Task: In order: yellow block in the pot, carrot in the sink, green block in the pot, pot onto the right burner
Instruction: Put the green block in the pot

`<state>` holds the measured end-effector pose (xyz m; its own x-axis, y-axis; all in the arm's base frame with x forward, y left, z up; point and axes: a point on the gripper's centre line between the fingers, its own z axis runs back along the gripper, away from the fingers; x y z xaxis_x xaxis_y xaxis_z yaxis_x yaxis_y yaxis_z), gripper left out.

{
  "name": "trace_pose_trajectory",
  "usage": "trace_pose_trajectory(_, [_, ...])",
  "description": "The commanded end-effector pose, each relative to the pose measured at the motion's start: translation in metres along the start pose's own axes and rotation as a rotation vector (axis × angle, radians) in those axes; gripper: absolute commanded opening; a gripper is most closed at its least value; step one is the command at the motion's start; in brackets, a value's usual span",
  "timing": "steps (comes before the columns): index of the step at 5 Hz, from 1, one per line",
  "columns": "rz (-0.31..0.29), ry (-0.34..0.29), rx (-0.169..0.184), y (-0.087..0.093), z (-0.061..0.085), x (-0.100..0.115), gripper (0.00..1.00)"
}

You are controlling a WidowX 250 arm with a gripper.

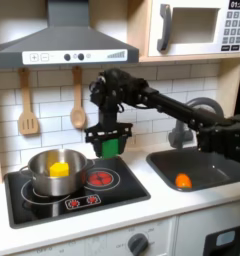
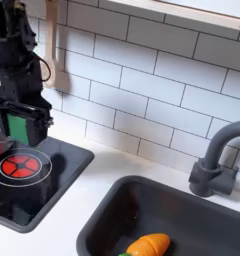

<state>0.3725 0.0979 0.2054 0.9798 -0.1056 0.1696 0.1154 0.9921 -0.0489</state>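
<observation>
The shiny steel pot (image 1: 37, 166) stands on the left burner of the black stove. The yellow block (image 1: 59, 169) lies inside it. The orange carrot (image 1: 182, 181) (image 2: 147, 244) lies in the dark grey sink (image 1: 214, 165) (image 2: 192, 205), near its front. My gripper (image 1: 110, 143) (image 2: 21, 128) hangs above the stove, to the right of the pot in the first exterior view, and is shut on the green block (image 1: 111, 147) (image 2: 19, 128). The block is held in the air, over the back of the right burner (image 1: 99, 178) (image 2: 19, 163).
A dark arched faucet (image 1: 199, 112) (image 2: 216, 160) rises behind the sink. Two wooden utensils (image 1: 28, 105) hang on the tiled wall behind the stove. A range hood (image 1: 67, 45) and a microwave (image 1: 197, 28) sit overhead. The stove's knobs (image 1: 138, 243) are on the front panel.
</observation>
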Motion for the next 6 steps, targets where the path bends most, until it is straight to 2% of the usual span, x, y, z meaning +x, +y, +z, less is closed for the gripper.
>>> trace_pose_trajectory(1, [0.005,-0.020,0.011,0.007,0.009,0.002,0.00])
trace_pose_trajectory(3, [0.040,-0.030,0.018,0.025,0.015,0.004,0.00])
trace_pose_trajectory(6, [0.078,-0.001,0.009,0.046,0.003,0.010,0.00])
